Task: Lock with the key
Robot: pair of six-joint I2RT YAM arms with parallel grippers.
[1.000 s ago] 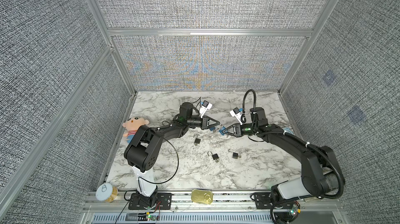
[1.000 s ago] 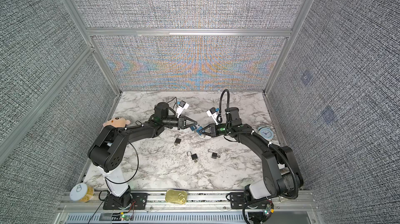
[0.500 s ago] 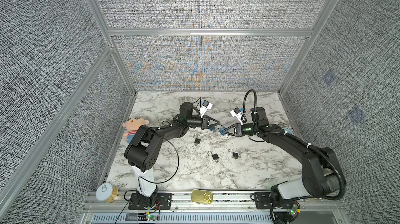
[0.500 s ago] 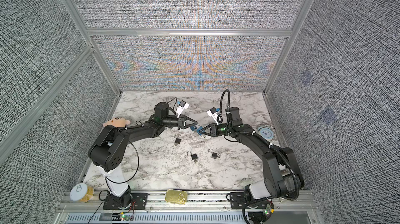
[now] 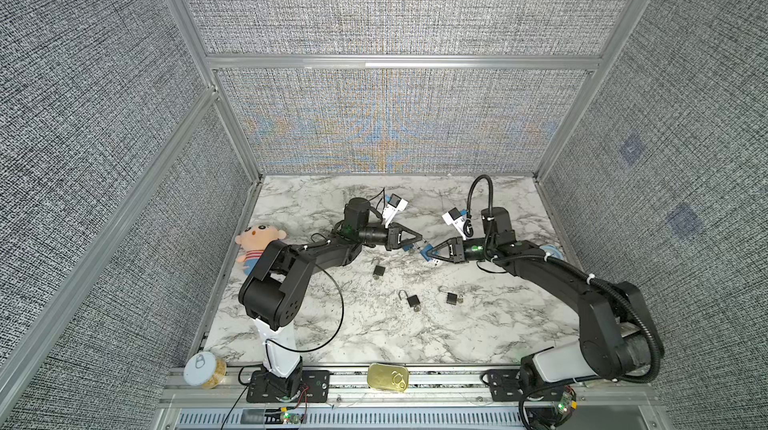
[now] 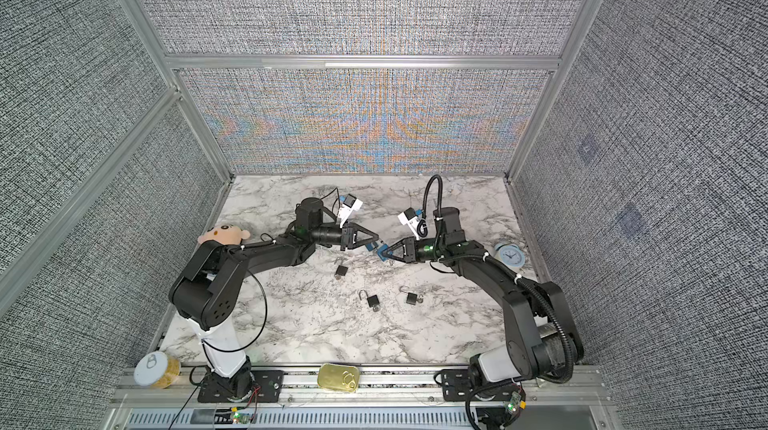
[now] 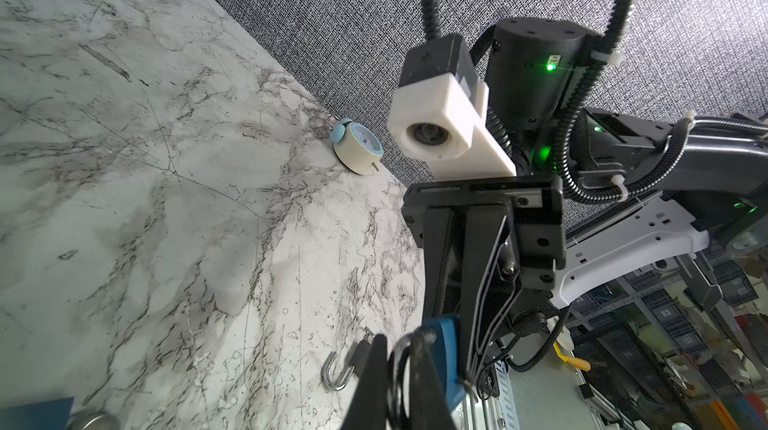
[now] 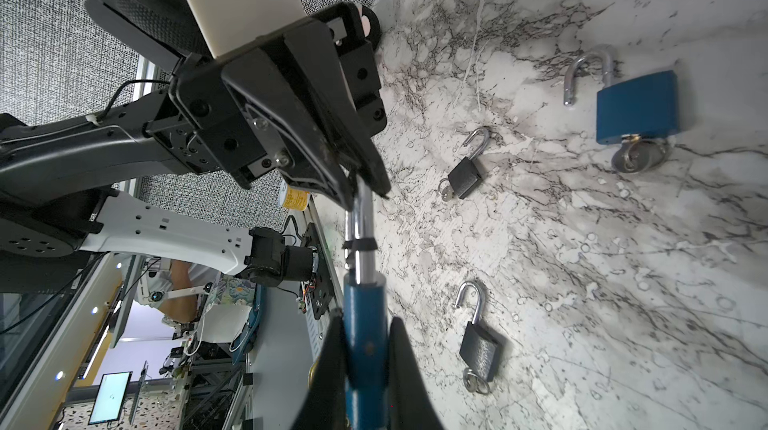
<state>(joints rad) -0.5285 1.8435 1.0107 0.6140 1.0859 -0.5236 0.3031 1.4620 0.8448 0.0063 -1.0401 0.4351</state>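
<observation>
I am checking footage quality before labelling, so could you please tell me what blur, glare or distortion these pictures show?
In both top views the back wall shows coloured moiré and lighting is even; in the left wrist view the left gripper is close and blurred while the clock is sharp; in the right wrist view the held blue padlock looks slightly soft and its shackle glints.

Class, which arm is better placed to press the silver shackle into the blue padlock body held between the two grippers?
Probably the left. The left gripper is shut on the silver steel shackle, in line with the blue metal padlock body, which the right gripper clamps steady.
</observation>
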